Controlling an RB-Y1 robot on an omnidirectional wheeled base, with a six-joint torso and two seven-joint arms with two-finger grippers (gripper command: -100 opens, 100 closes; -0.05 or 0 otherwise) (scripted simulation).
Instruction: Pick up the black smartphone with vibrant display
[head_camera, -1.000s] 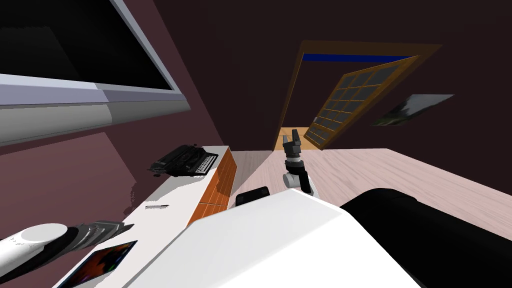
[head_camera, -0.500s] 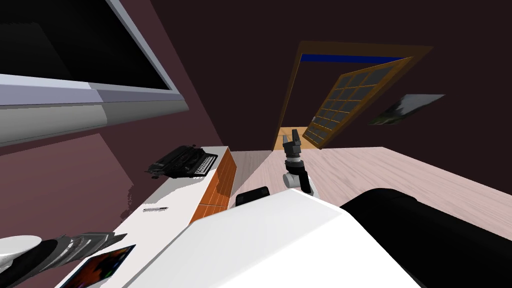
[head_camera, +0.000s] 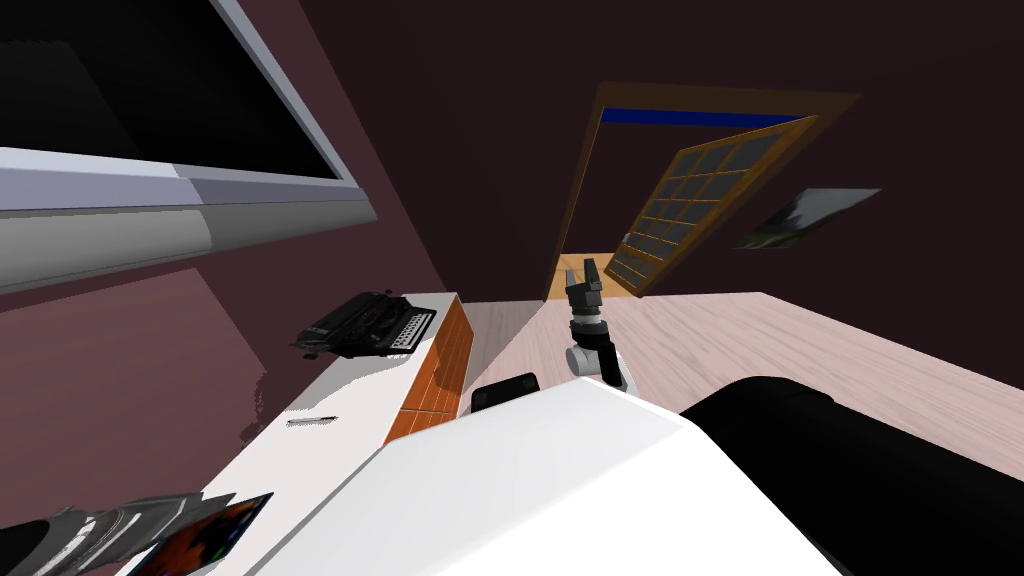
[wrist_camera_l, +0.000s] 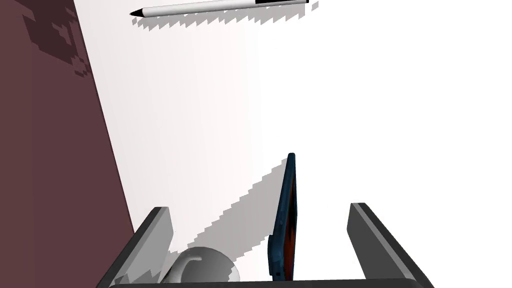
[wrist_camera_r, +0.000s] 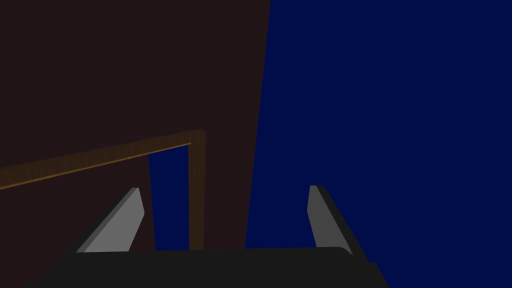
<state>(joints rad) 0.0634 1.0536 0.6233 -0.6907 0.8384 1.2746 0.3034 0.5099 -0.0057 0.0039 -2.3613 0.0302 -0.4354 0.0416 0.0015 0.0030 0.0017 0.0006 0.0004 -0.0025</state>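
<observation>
Black, thin smartphone is looking stiff, light, slippery; open left hand is straddling its long edges by the front edge of the desk.

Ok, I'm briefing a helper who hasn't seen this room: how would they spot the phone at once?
Along the maroon wall runs a long white cabinet with orange-brown fronts. A black typewriter sits at its far end, a white pen midway, the phone at the near end. It alone is a thin flat slab with a bright multicoloured screen.
</observation>
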